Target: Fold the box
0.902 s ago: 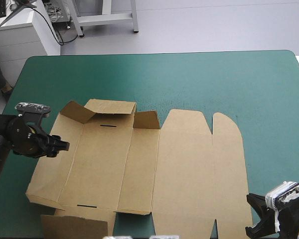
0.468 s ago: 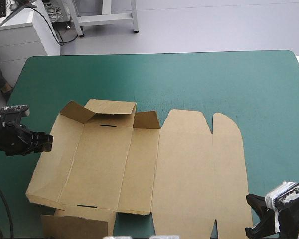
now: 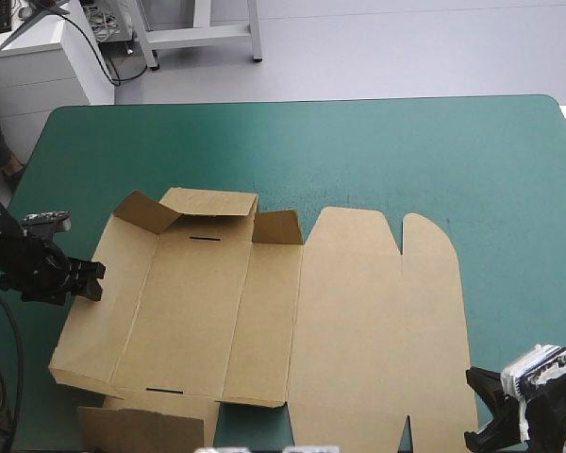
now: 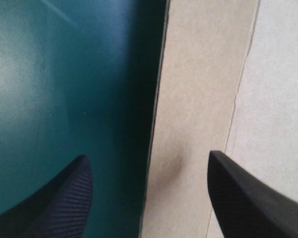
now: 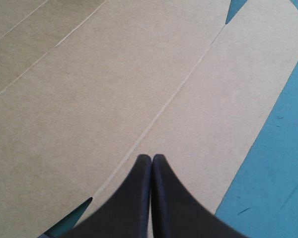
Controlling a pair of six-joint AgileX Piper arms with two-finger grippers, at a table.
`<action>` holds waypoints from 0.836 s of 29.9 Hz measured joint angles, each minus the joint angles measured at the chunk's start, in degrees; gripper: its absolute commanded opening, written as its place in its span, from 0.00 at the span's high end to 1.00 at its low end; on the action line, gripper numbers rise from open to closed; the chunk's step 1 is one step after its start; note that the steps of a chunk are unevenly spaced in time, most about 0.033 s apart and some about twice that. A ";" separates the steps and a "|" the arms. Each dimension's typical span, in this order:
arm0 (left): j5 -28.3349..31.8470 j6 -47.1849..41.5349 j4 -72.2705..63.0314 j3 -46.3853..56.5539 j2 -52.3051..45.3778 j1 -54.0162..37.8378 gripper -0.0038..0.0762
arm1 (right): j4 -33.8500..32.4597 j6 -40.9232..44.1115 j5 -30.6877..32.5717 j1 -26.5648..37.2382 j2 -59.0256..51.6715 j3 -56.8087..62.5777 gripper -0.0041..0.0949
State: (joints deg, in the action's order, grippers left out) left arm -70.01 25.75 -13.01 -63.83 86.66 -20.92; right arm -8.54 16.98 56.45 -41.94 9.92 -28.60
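Two black fingers [image 4: 64, 198] of the left gripper [image 3: 90, 276] stand wide apart over the left edge of the brown box [image 3: 264, 311], which lies mostly flat in the middle of the teal-green cover [image 3: 406, 151]. The right gripper [image 3: 481, 411] sits by its near right corner, fingers pressed together

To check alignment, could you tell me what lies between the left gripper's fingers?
The left wrist view shows the box's left edge and a strip of teal-green cover between the left gripper's open fingers.
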 measured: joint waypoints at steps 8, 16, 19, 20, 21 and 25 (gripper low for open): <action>0.48 1.09 -2.67 5.33 1.88 0.00 0.36 | 0.00 -0.94 0.00 0.00 0.00 0.02 0.98; 0.88 2.68 -5.81 9.89 2.13 0.00 0.58 | 0.00 -1.07 -0.02 0.00 0.00 0.02 0.98; 1.01 2.99 -6.35 9.94 2.13 0.00 0.87 | 0.00 -1.08 -0.02 0.00 -0.05 0.02 0.98; 0.93 3.01 -6.63 9.94 2.13 0.00 0.97 | 0.00 -1.08 -0.02 0.00 -0.05 0.02 0.98; 0.73 3.06 -6.98 9.94 2.13 0.00 0.95 | 0.00 -1.08 -0.02 0.00 -0.11 0.02 0.98; -0.57 4.44 -8.36 9.94 1.93 0.00 0.95 | 0.00 -1.13 -0.02 0.00 -0.11 0.07 0.98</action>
State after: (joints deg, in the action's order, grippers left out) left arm -70.57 30.19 -21.37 -53.90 88.59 -20.92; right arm -8.54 15.86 56.44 -41.94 9.82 -28.53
